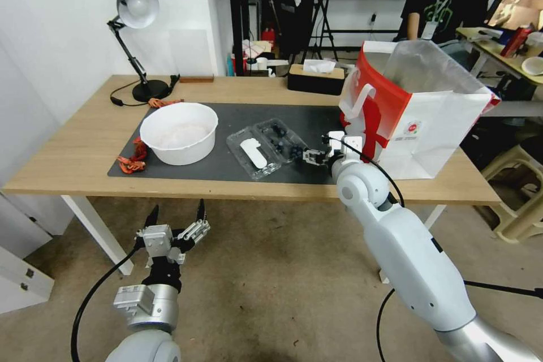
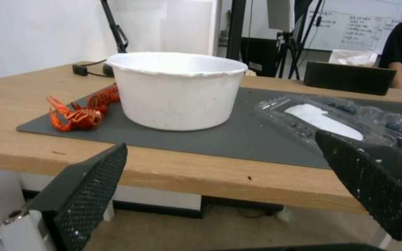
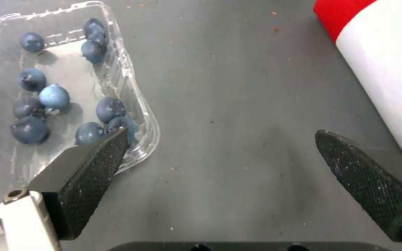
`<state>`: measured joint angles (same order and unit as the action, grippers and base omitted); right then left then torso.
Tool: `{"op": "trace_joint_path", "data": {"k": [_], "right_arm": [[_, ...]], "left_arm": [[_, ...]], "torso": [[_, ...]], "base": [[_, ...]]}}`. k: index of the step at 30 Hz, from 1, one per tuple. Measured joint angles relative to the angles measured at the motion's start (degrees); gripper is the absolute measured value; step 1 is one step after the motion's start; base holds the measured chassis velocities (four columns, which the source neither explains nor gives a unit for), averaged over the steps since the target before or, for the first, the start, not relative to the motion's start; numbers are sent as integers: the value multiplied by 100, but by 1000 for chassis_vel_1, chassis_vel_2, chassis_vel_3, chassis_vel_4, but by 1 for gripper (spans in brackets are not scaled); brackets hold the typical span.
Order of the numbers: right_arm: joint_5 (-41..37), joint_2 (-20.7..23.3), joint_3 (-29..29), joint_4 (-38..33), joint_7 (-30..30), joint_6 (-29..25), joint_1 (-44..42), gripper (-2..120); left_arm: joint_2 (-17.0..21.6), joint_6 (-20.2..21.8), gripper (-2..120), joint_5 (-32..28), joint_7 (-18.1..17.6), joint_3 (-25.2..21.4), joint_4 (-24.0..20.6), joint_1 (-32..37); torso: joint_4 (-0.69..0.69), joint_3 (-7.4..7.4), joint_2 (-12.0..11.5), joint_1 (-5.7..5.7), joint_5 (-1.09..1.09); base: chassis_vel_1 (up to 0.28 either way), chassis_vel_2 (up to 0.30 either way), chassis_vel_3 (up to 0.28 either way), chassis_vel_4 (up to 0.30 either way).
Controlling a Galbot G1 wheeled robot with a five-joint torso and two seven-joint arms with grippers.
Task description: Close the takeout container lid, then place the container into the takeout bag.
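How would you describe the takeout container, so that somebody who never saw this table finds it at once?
On the wooden table lies a dark mat. At its middle, between the white bowl and the red-and-white bag, the takeout container lies open and flat. It is the one clear plastic box: blueberries in one half, a white sticker on the lid, the open right gripper at its edge.
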<state>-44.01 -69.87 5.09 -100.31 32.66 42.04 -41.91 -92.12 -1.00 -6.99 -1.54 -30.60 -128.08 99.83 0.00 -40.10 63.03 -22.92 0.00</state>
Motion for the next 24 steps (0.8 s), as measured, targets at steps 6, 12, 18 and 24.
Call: {"op": "trace_joint_path", "data": {"k": [6,12,18,24], "right_arm": [[-28,-3,1,-63,2,1,-45,100],[-39,-19,-6,-158,-3,2,-158,100],[-38,-25,-21,-201,-9,3,-182,100],[-51,-59,-39,-232,-10,4,-199,100]], "left_arm": [[-1,-23,100,4,-5,3,15,6],[-2,-79,100,11,-30,4,33,18],[-2,-105,100,15,-40,8,56,19],[-2,-128,100,21,-43,13,97,9]], "torso": [[0,0,0,0,0],[0,0,0,0,0],[0,0,0,0,0],[0,0,0,0,0]], "base": [[0,0,0,0],[0,0,0,0],[0,0,0,0],[0,0,0,0]]}}
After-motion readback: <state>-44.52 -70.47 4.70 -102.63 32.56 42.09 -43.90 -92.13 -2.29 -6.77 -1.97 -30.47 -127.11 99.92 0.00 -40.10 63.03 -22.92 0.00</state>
